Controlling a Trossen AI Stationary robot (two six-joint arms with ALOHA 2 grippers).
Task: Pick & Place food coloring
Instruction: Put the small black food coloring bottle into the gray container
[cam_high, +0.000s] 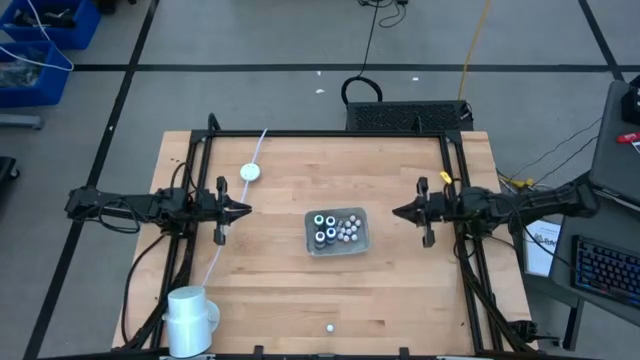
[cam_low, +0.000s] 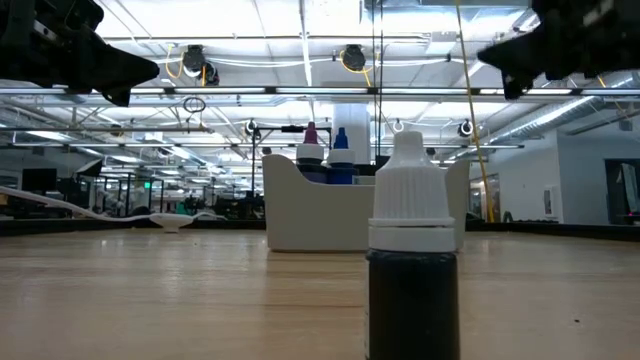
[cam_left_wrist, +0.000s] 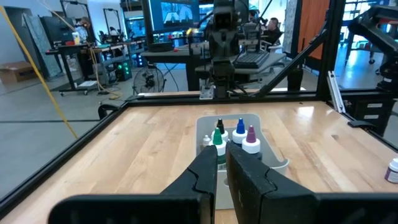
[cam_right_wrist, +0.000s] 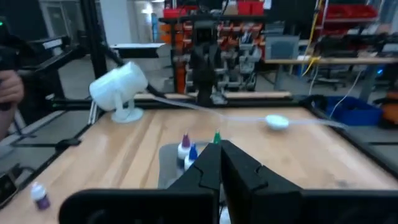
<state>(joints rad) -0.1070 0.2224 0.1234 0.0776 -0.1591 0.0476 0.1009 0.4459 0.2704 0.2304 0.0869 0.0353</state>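
We see 4 food coloring bottles (cam_high: 322, 229) standing in the grey tray (cam_high: 362, 240) mid-table; 1 bottle (cam_high: 329, 327) stands apart. Both end effectors, left (cam_high: 243, 210) and right (cam_high: 399, 211), hover empty, the left slightly open and the right shut, flanking the tray for access.

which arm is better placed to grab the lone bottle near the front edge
Neither clearly. The lone bottle stands about midway between the arms, outside the tray. The left gripper and right gripper hover level on either side of the tray, both empty, the left slightly open and the right shut. Right sits marginally nearer, so a slight lean to right.
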